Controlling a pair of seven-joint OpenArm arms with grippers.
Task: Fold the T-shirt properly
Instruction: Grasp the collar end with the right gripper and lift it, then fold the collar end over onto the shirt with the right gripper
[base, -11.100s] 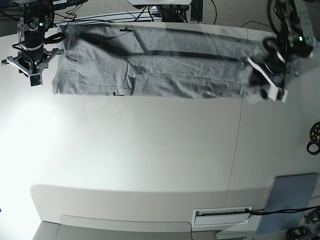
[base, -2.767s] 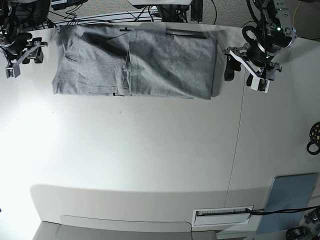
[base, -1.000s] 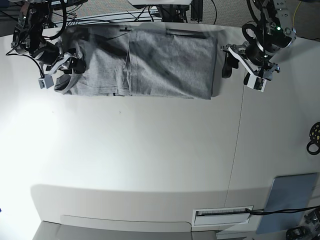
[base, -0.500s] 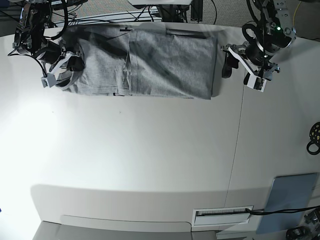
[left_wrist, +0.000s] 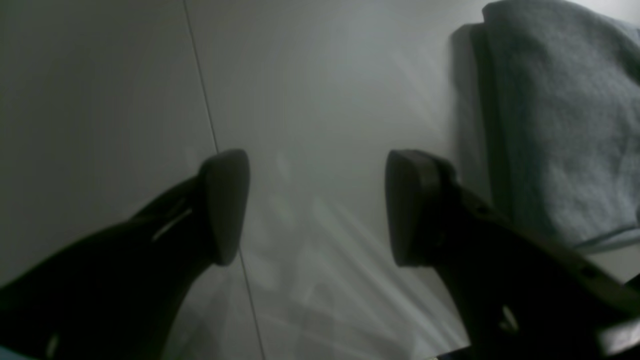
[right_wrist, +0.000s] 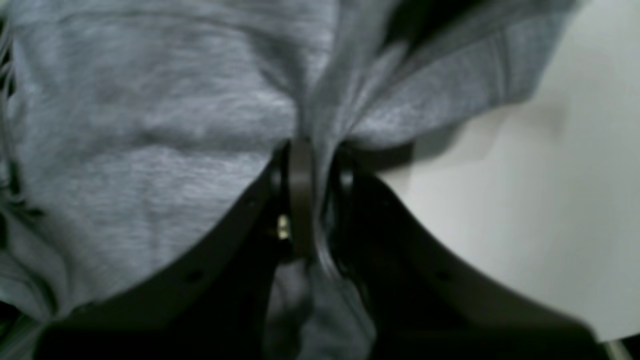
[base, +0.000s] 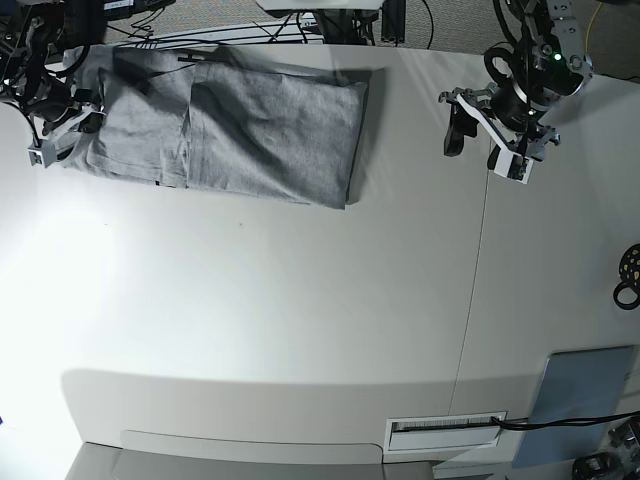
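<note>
1. Clamping a bunched fold of cloth, the right gripper (base: 62, 128) is sitting at the far-left edge of the base view, its black jaws nearly together with fabric pinched between them, as the right wrist view shows (right_wrist: 312, 170).

2. Lying along the far edge of the white table (base: 300, 320), the heather-grey cotton T-shirt (base: 240, 130) is running its long axis left to right, slightly tilted, and is already doubled into a long rectangle; its left end is rising into the right gripper's hold while its right end is resting flat on the table.

3. Stretching away to the right of the right gripper, the T-shirt is reaching about the middle of the table's width, so its held end is the left one and its free end is the right one (base: 350, 150).

4. Hovering well apart from that free end, the left gripper (base: 485, 135) is standing with its two dark fingers spread wide and nothing between them; the left wrist view is showing only bare table between the pads (left_wrist: 225, 205), with a folded grey edge off to one side (left_wrist: 560, 125).

5. Judging from this layout, the next fold is probably depending on the held left end being carried rightward along the long axis, the right arm being the nearer one and the only one in contact with the cloth.

6. Sitting at the near-right corner, a flat grey-blue rectangular pad (base: 580, 400) is lying far from the work.
</note>
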